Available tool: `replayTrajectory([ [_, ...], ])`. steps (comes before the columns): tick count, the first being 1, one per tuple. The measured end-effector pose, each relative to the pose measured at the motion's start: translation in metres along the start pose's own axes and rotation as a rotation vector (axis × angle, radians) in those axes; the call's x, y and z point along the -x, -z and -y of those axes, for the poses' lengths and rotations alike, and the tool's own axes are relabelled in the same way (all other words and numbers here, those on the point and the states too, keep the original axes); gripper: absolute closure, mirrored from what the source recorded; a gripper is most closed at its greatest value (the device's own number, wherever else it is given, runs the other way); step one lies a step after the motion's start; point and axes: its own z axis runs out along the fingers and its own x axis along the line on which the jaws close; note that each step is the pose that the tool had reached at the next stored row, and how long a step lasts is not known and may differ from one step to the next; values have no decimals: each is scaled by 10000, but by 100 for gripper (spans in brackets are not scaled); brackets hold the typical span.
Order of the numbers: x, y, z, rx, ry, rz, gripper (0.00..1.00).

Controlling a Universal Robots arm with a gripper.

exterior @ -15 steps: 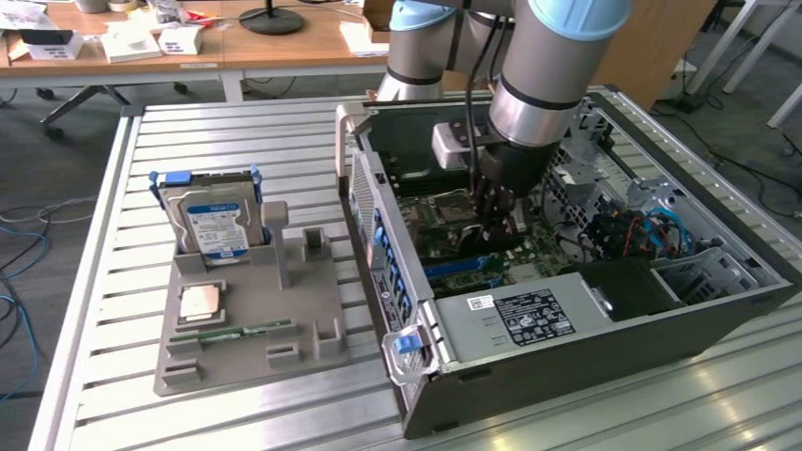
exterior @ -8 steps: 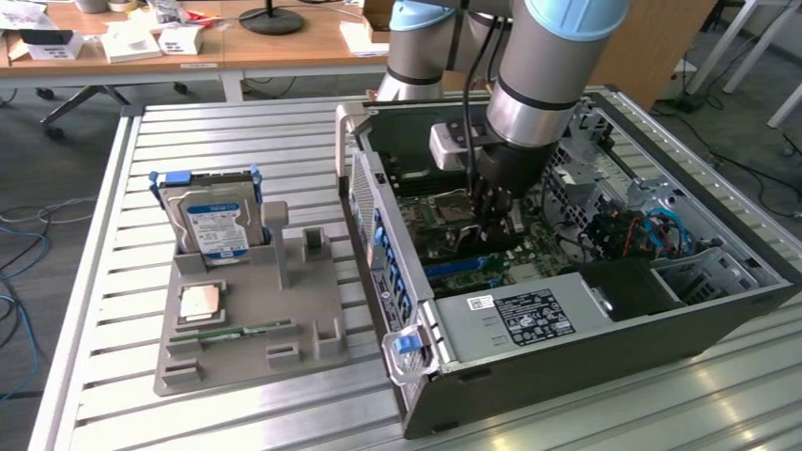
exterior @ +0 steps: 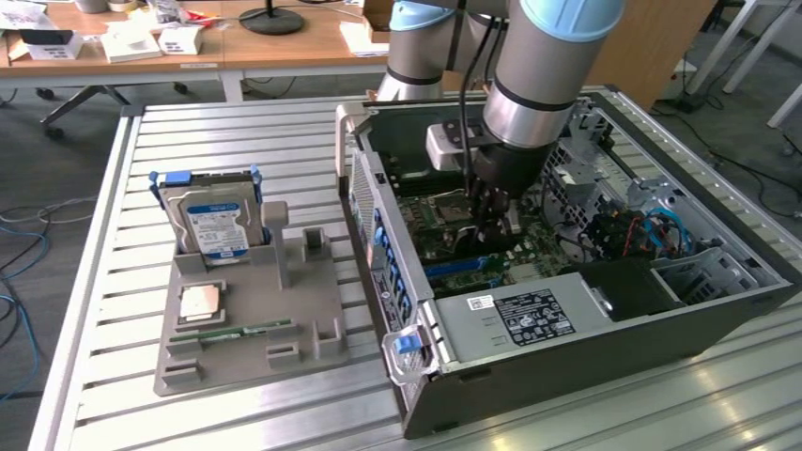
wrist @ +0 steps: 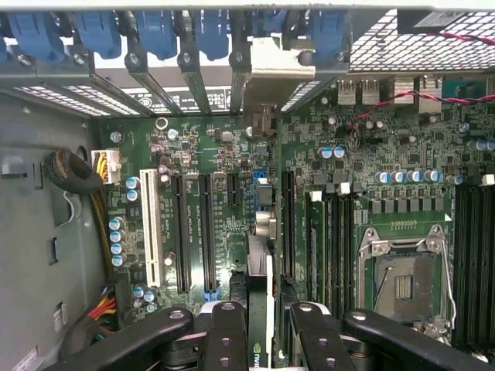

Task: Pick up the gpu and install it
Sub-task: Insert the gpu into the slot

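My gripper [exterior: 497, 225] reaches down inside the open computer case [exterior: 701, 310], over the motherboard. In the wrist view its black fingers [wrist: 224, 332] are shut on the gpu [wrist: 261, 232], a thin card seen edge-on. The card runs from between the fingers to its pale metal bracket [wrist: 271, 66] at the case's rear slot openings. It stands upright above the motherboard [wrist: 224, 147], between two long black slots [wrist: 209, 232] and another black slot [wrist: 286, 224]. Whether its edge is seated in a slot I cannot tell.
A grey parts holder [exterior: 251, 362] lies beside the case on the slatted table, with a hard drive [exterior: 213, 221], a CPU [exterior: 201, 303] and a green memory stick [exterior: 244, 331]. Inside the case are the power supply [exterior: 527, 315], the CPU socket [wrist: 406, 282] and cable bundles [wrist: 77, 174].
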Motion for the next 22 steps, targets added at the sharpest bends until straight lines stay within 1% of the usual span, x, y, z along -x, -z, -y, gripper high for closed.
replayTrajectory([
  [8,-2,-1,-34,0,-1,-7,74],
  [14,-4,0,-64,-2,-2,-40,74],
  [22,7,-3,-89,-2,-2,-43,74],
])
